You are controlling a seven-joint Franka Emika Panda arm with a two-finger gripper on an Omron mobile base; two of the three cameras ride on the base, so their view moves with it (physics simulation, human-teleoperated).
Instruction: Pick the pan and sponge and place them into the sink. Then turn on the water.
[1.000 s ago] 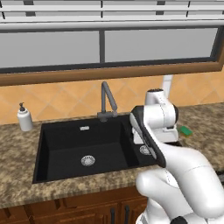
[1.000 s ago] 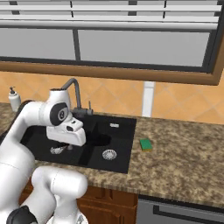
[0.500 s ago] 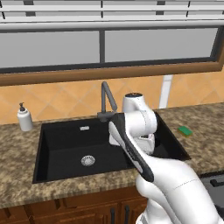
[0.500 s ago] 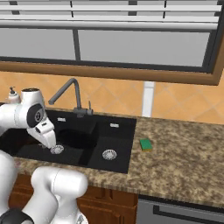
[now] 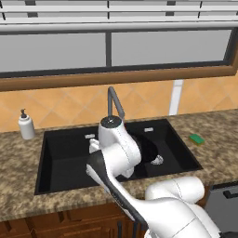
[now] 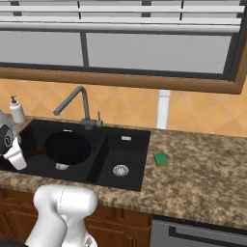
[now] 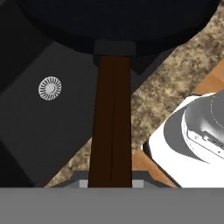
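One pan (image 6: pixel 68 147), one sponge (image 6: pixel 160 159), and one sink (image 6: pixel 126 166) with two basins and two round silver drains (image 6: pixel 120 170). One faucet (image 6: pixel 77 106), one white soap dispenser (image 6: pixel 17 110), one granite surface (image 6: pixel 202 173), one white arm.

No readable text anywhere here: no labels, brands, numbers or signs on anything in these views.
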